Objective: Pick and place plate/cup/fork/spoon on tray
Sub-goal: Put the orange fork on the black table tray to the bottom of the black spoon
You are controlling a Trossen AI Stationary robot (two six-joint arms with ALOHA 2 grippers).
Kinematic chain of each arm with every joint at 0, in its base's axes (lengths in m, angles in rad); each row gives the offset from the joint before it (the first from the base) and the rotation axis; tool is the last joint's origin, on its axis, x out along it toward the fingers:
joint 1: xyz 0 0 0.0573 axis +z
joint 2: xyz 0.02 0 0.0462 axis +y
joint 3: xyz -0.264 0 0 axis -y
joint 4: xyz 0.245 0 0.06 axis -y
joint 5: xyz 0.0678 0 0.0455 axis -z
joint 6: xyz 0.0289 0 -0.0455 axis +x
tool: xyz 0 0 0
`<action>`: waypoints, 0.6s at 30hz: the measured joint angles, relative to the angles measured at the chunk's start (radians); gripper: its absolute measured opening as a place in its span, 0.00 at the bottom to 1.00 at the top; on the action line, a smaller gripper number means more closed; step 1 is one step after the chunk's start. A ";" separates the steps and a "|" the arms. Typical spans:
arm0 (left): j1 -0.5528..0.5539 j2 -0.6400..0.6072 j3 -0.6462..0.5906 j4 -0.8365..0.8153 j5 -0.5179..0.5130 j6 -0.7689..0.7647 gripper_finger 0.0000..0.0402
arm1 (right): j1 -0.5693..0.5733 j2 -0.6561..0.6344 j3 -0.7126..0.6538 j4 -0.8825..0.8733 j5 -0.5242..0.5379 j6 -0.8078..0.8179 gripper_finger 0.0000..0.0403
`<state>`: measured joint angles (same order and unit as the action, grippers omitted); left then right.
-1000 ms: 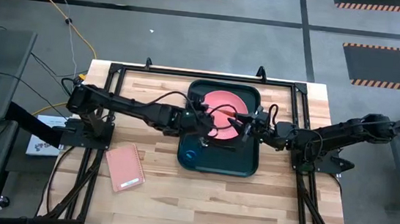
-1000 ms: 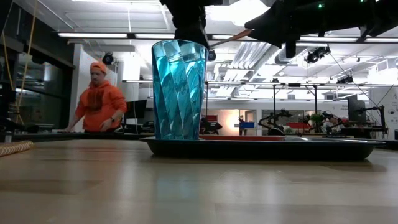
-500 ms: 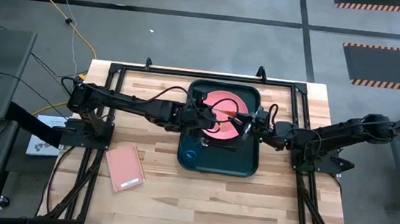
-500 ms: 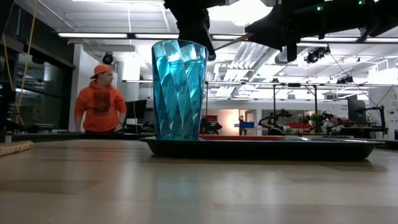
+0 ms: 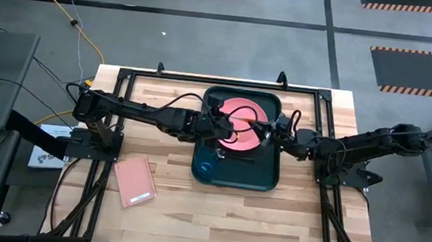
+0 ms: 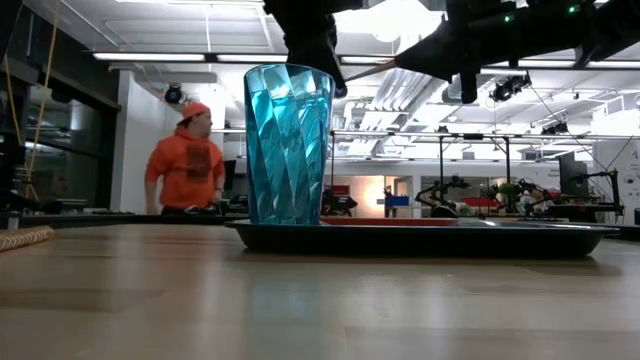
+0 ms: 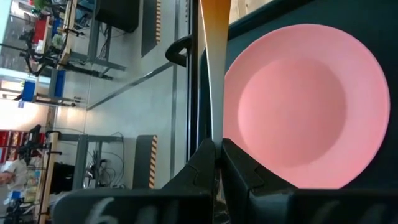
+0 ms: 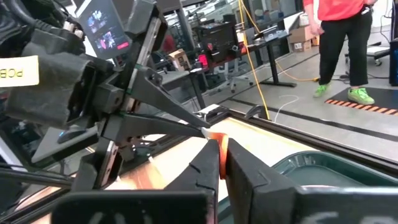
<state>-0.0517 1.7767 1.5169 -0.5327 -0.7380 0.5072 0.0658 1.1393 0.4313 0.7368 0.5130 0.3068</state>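
The dark tray (image 5: 268, 178) lies at mid-table. The salmon-pink plate (image 5: 241, 110) rests flat in its far half, and the teal cup (image 6: 288, 145) stands upright in its near left corner (image 5: 207, 168). The orange-handled fork (image 5: 246, 124) hangs in the air above the plate, between my two grippers. My left gripper (image 5: 225, 128) is shut on one end and my right gripper (image 5: 266, 131) on the other. I cannot make out the spoon. My left gripper pinches the fork's paler end (image 7: 217, 127) between its two fingertips, coming slanted down from the table's left, in line with the fork. The orange handle (image 7: 214, 37) runs on away from the fingers, clear of the plate. My right gripper pinches the orange handle's end (image 8: 217, 148) between its two fingers, coming from the table's right, facing the left gripper's fingertips (image 8: 200, 129). The fork is lifted clear above the tray.
A pink notebook (image 5: 135, 181) lies on the table's near left. A black frame rail runs round the table's edge (image 5: 125, 76). A person in an orange hoodie (image 6: 190, 165) moves in the room behind the table.
My left gripper has edged a little toward the table's right, and my right gripper has drawn slightly back toward the right edge. The fork stays in the air above the plate. The person behind the table has walked to the right.
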 joint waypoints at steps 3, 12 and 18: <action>0.000 0.000 0.000 0.000 0.000 0.000 0.00 | 0.000 0.000 0.000 0.000 0.002 -0.013 0.01; 0.000 0.000 0.000 -0.002 0.012 -0.007 0.00 | 0.000 0.000 0.000 0.000 0.008 -0.034 0.00; 0.000 0.000 0.000 -0.004 0.034 -0.005 0.05 | 0.001 0.000 0.000 -0.001 0.027 -0.052 0.00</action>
<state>-0.0517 1.7767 1.5169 -0.5366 -0.7041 0.5018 0.0666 1.1397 0.4313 0.7359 0.5402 0.2544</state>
